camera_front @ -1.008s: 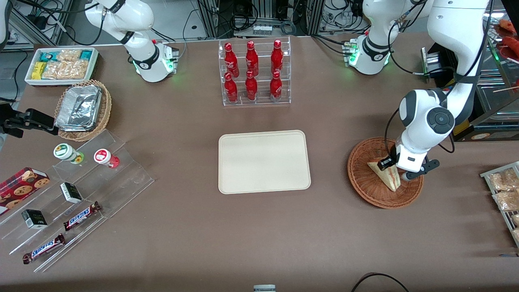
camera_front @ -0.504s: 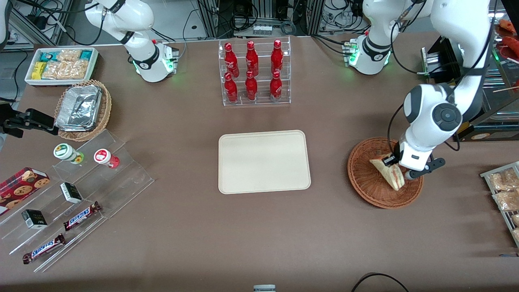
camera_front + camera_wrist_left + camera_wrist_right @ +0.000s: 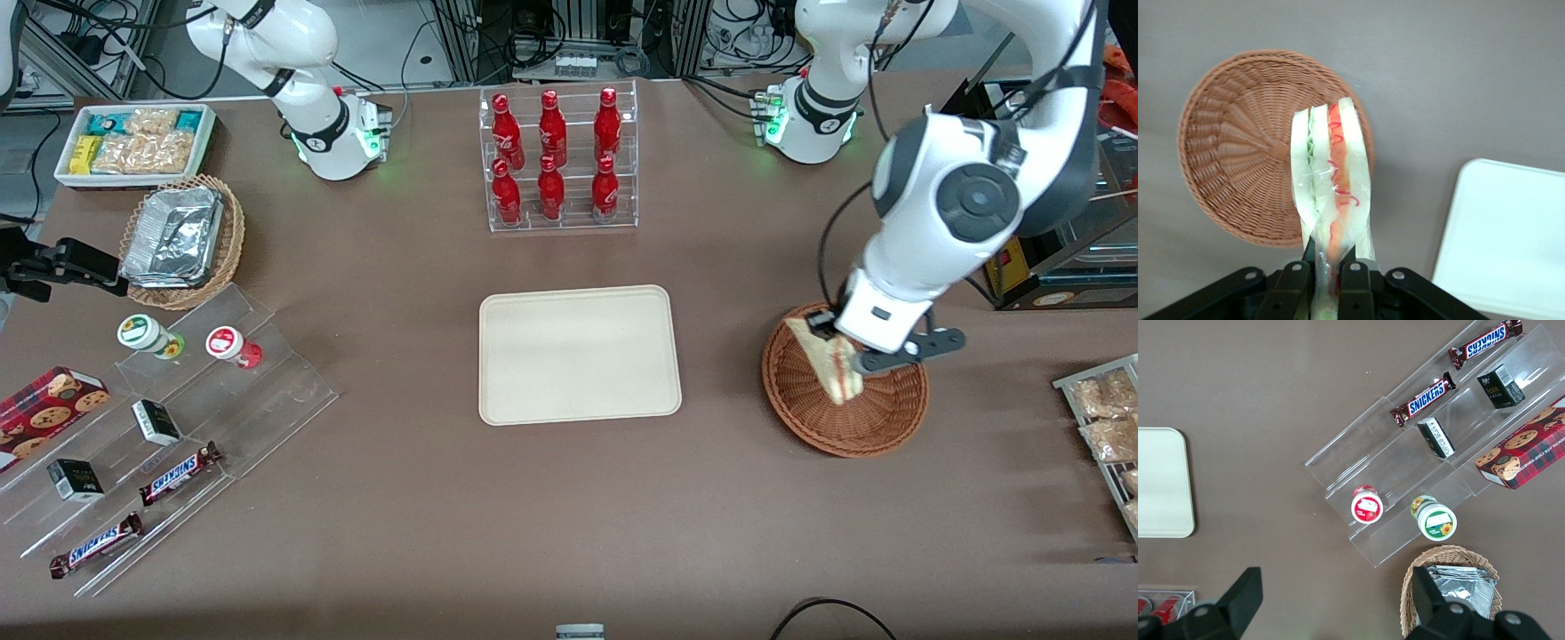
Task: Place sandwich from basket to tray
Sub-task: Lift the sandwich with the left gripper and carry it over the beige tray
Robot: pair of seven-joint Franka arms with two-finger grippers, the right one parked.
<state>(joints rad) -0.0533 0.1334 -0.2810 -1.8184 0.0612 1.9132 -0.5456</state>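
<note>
The clear-wrapped triangular sandwich (image 3: 1331, 180) of pale bread with red and green filling is pinched at its narrow end between the closed fingers (image 3: 1293, 283) of the left arm's gripper (image 3: 1323, 280), its wide end hanging away from them. It is held clear above the round reddish-brown wicker basket (image 3: 805, 396), whose woven bowl holds nothing. One flat cream rectangular tray (image 3: 579, 353), bare, lies near the basket toward the parked arm's end. Farther from the front camera, a clear rack (image 3: 562, 160) holds six red bottles (image 3: 551, 129).
</note>
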